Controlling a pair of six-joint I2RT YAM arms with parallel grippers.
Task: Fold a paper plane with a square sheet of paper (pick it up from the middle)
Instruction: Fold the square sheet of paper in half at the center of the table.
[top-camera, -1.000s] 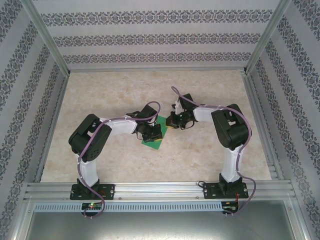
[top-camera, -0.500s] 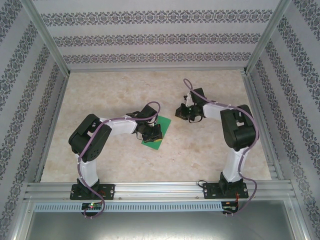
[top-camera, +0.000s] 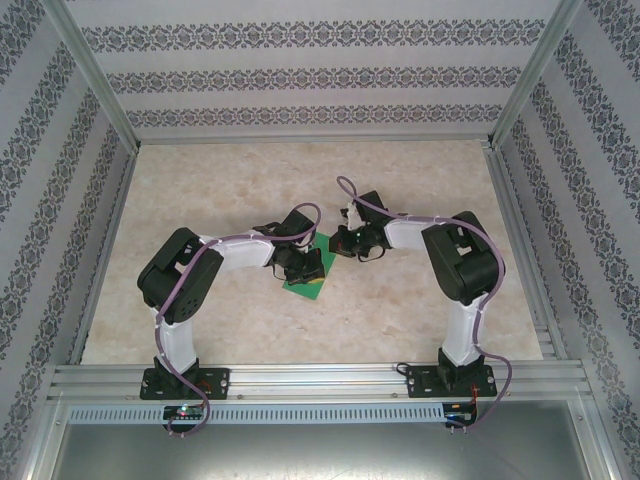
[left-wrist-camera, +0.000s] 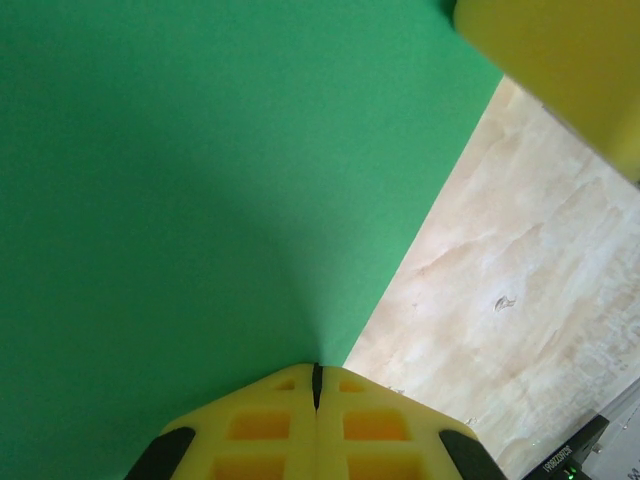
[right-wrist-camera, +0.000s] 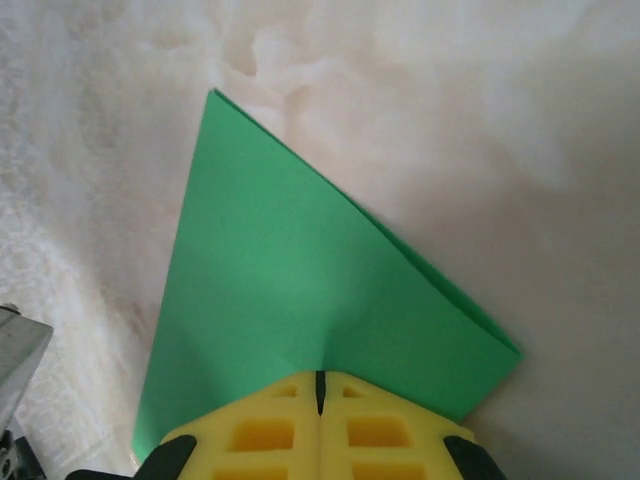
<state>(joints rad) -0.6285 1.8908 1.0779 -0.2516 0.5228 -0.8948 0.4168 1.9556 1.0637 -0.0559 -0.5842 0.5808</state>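
Green paper sheet (top-camera: 308, 284) lies flat on the marble-look table (top-camera: 420, 310), mid-table, between the two arms. It's folded: the right wrist view shows a wedge with a doubled edge along its right side, point facing away from the camera. Left gripper (left-wrist-camera: 317, 382): jaws almost together, tips down on the sheet near its edge, bare table just to the right. Right gripper (right-wrist-camera: 320, 385): jaws together, tips on the wedge's wide end. Can't tell if either nips paper or just presses it. From above, both grippers sit close together over the sheet.
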